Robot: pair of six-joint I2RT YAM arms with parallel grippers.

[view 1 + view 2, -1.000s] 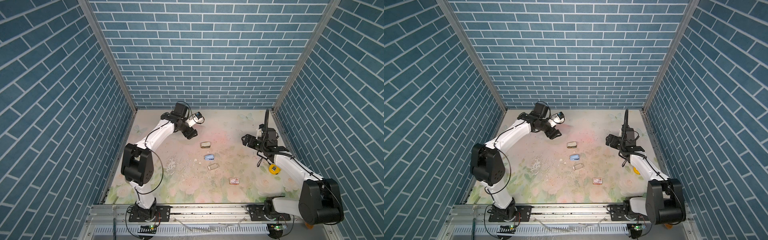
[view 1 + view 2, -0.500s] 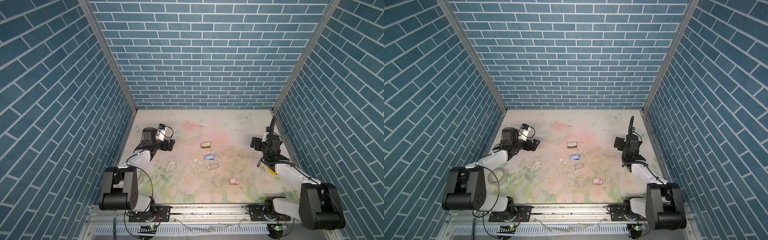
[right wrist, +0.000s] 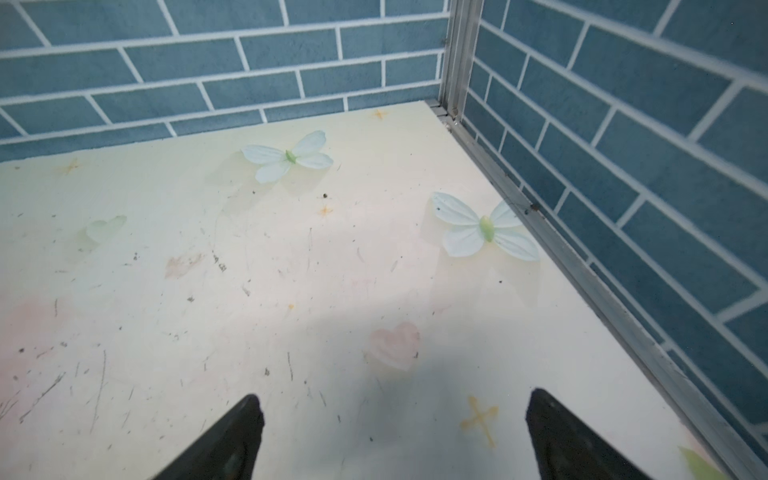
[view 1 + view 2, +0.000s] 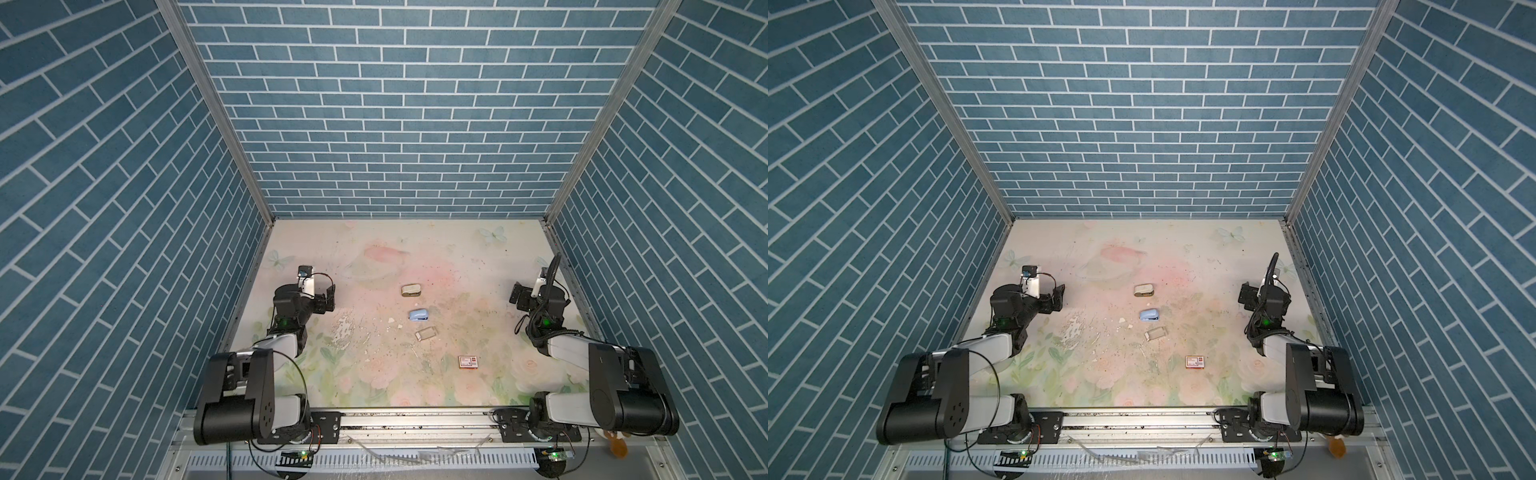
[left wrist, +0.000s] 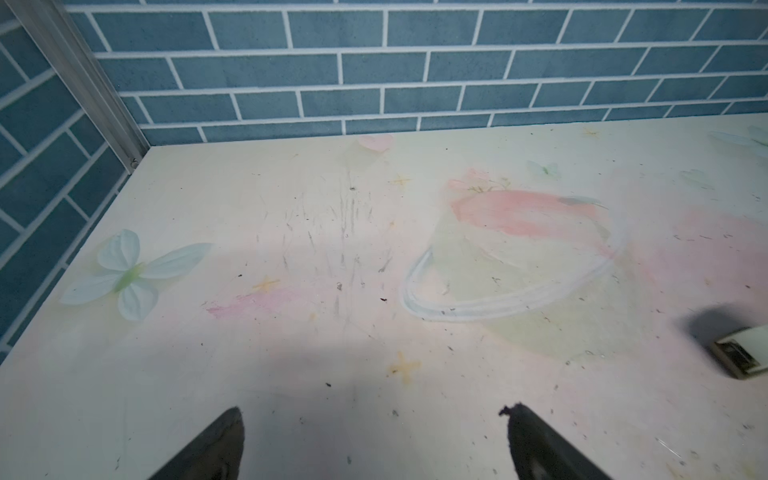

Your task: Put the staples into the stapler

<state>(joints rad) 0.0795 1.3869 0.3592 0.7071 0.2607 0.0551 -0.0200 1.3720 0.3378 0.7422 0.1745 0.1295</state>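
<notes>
The staples (image 4: 426,333) lie in a small pale tray (image 4: 1155,333) just on the robot's side of the blue stapler (image 4: 419,315), not touching it. A red-and-white box (image 4: 468,362) lies farther that way. The tabletop (image 4: 374,257) is scuffed and floral, and the walls (image 4: 395,124) are blue brick. Far from the stapler, the left gripper (image 5: 374,415) and right gripper (image 3: 395,401) gape, empty.

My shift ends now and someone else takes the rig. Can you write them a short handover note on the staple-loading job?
Left gripper: open, empty, over bare table at its left side.
Right gripper: open, empty, at the right side.
Things: blue stapler mid-table; tray of staples just in front of it, apart; red-and-white box farther front, to the right.
Done: cannot tell whether the stapler already holds staples.
Left: if not, open the stapler, insert a strip, close it.
</notes>
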